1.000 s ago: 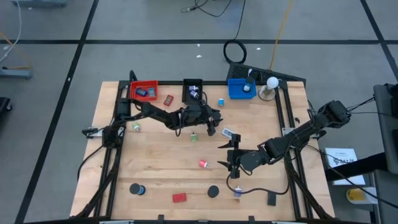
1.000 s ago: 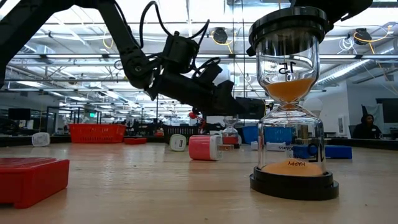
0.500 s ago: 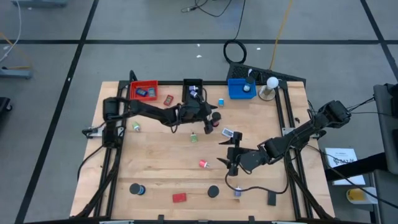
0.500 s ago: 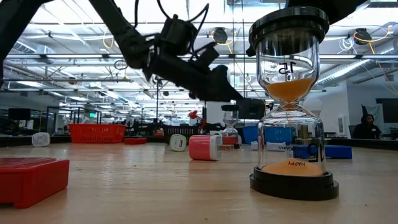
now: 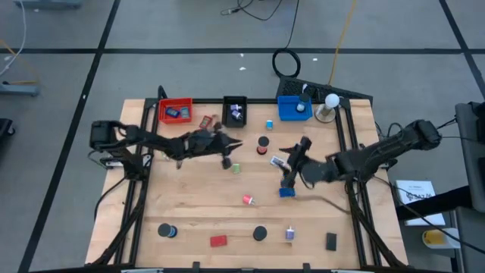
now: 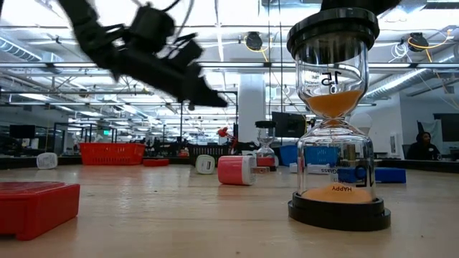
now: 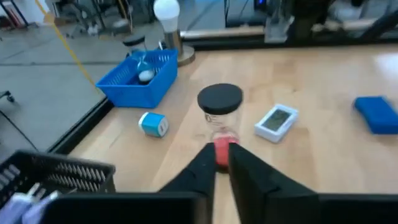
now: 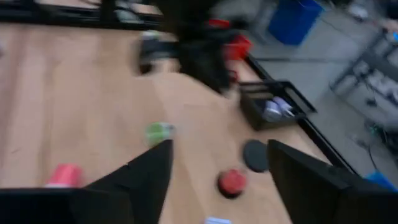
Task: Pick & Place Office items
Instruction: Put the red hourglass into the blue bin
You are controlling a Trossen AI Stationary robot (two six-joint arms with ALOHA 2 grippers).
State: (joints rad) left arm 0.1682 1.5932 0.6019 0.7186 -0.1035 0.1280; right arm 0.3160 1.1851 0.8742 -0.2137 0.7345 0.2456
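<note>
Left gripper (image 5: 226,161): over the far middle of the tabletop (image 5: 197,212), just near of the black tray; in its wrist view the two fingers (image 7: 244,171) stand almost together with only a thin slit between them and nothing held.
Right gripper (image 5: 286,180): right of centre, above a blue block; its wrist view shows the fingers (image 8: 314,177) spread wide with the small hourglass and the timer's edge in view beyond them, not held, so it is released.
Blue block (image 5: 286,192): lying on the tabletop at the right gripper's tip; contact cannot be told.
Small hourglass (image 5: 263,144): black cap, red inside, upright between the two grippers, just ahead of the left gripper's fingertips.
White digital timer (image 5: 277,161): flat on the wood just right of the small hourglass.
Green item (image 5: 236,168): just near of the left gripper.
Pink item (image 5: 248,199): mid-tabletop, apart from both grippers.
Red tray (image 5: 176,111): far left, items inside.
Black tray (image 5: 235,111): far middle, items inside.
Blue tray (image 5: 294,108): far right, beside the white ball lamp (image 5: 330,101).
Near edge: black discs, a red block (image 5: 218,241) and a large hourglass (image 6: 336,115) with orange sand.
</note>
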